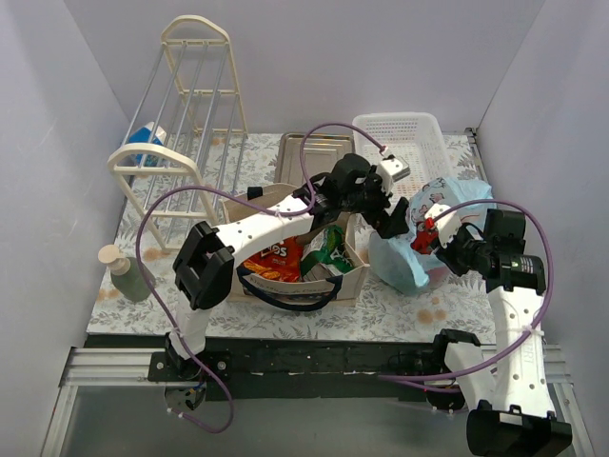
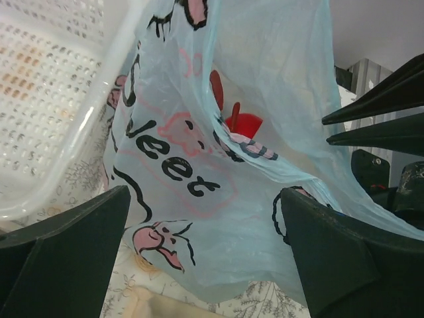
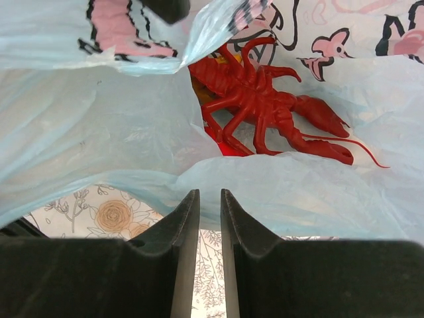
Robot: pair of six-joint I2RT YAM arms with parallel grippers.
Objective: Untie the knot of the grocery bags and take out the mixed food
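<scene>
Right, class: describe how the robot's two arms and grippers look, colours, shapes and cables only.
Both the left arm and right arm have white tubular links with chunky black joint housings. A thin purple cable loops along each. The left fingers and right fingers are dark, near-black wedges. No markings are legible.

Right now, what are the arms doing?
Left gripper open by blue bag. Right gripper nearly shut at its rim, grip unclear. Lobster visible inside. Basket close behind.
</scene>
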